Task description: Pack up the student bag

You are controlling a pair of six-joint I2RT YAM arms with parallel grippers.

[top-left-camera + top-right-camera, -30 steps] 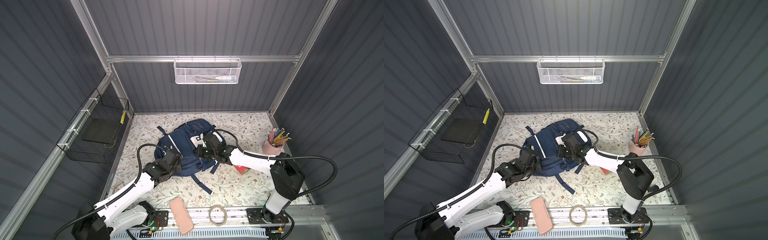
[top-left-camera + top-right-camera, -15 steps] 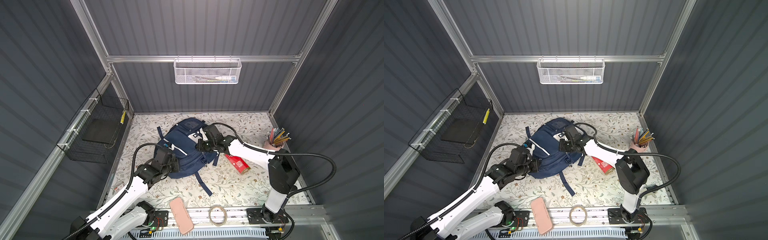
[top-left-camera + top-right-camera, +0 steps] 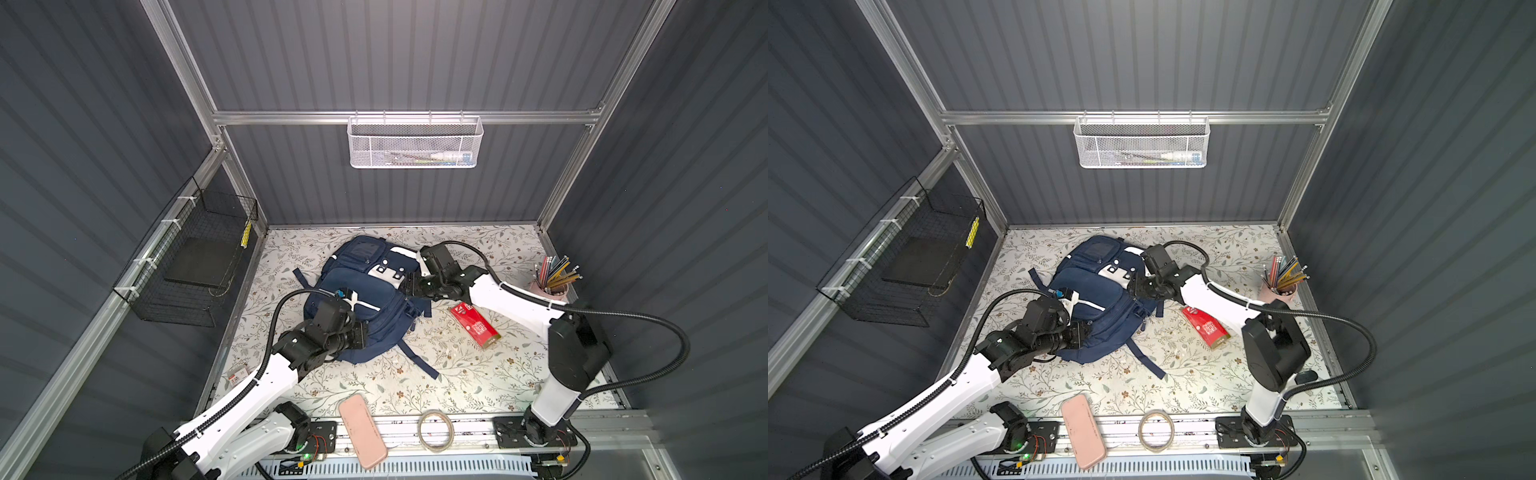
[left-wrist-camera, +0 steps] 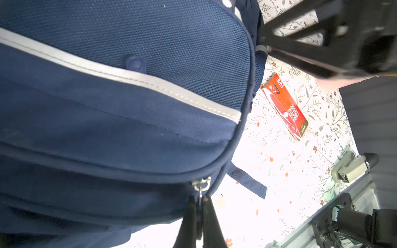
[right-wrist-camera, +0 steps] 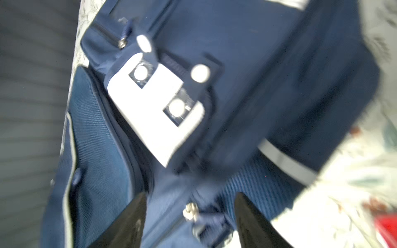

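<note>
You are at the opening step, I judge: nothing looks packed, and the student bag (image 3: pixel 365 291) lies front-up just toward 9 o'clock of the middle of the tabletop (image 3: pixel 478 374), its zip seemingly closed. Your left pincer (image 4: pixel 200 200) is pinched tight on a metal zip pull (image 4: pixel 202 185) at the bag's 7 o'clock end. Your right pincer (image 5: pixel 189 206) stands wide, its jaws straddling a second pull (image 5: pixel 190 211) at the bag's 3 o'clock side, apparently without touching it, though that view is blurred. The next move probably calls for closing the right on that pull, or on fabric beside it, then drawing the two apart along the zip while keeping the bag from sliding. Both top views give you the layout, with the red packet (image 3: pixel 476 326) at 3 o'clock of the bag and the pink case (image 3: pixel 362 430) at the 6 o'clock edge, but hide the tips. Only the left wrist view shows the clamp; only the right wrist view shows the gap.
</note>
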